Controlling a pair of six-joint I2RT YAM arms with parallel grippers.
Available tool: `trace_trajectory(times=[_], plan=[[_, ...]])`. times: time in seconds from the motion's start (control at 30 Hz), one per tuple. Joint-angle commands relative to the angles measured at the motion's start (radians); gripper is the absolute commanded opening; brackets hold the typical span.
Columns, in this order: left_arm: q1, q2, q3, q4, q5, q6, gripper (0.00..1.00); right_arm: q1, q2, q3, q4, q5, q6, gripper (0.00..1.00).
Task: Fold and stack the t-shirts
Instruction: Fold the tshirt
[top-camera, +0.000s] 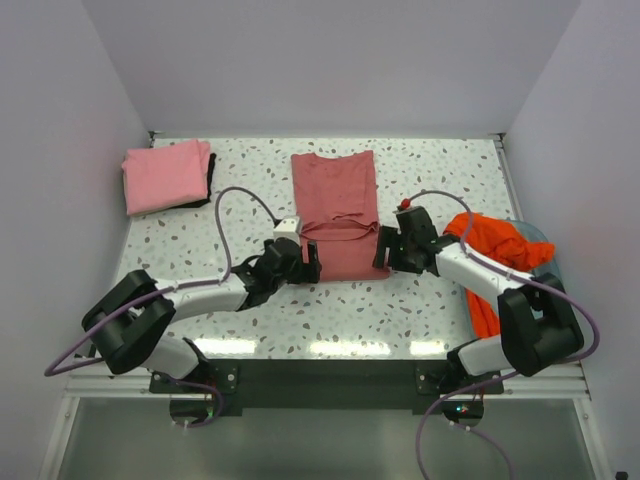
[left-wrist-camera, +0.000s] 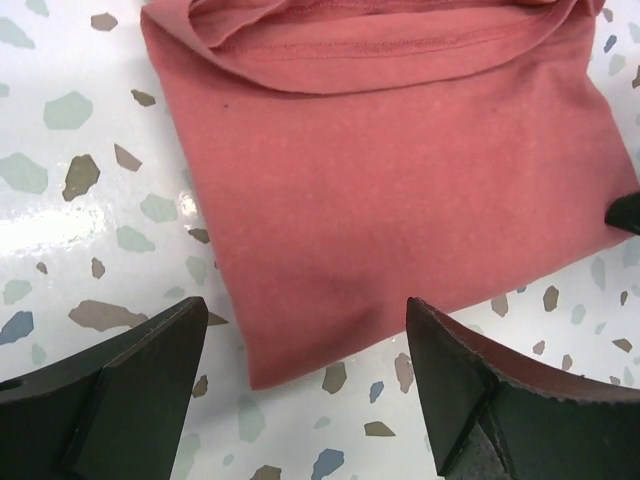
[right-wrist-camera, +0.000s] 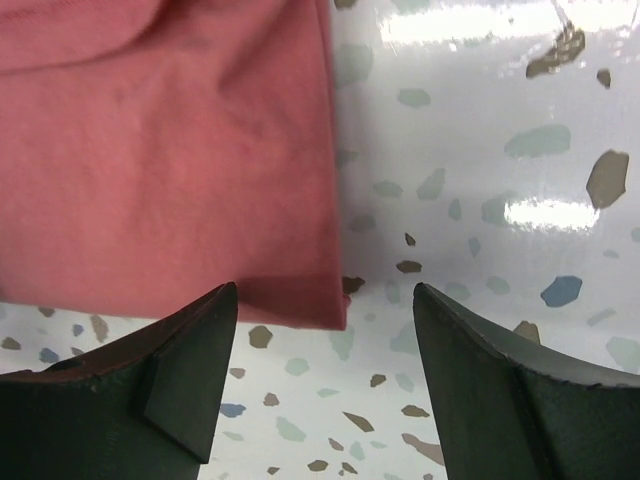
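One rose-red t-shirt, one pink t-shirt, one orange t-shirt.

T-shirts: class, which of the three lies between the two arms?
The dusty rose-red t-shirt, central: left fingers and right fingers stand open at its near corners. The pink t-shirt sits folded far left; the orange t-shirt lies bunched right.

Speckled table; pale blue tray right edge.
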Motion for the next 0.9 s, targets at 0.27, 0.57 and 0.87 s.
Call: trace_trajectory(times=[0.27, 0.57, 0.87], plan=[[-0.002, 0.015, -0.060, 0.020, -0.035, -0.060, 0.81, 0.006, -0.018, -0.088, 0.096, -0.026, 0.029, 0.63], [-0.005, 0.065, -0.081, 0.064, -0.004, -0.071, 0.60, 0.009, 0.051, -0.120, 0.143, -0.050, 0.023, 0.37], [-0.012, 0.029, -0.109, 0.049, 0.024, -0.062, 0.00, 0.038, -0.010, -0.133, 0.067, -0.052, 0.013, 0.03]])
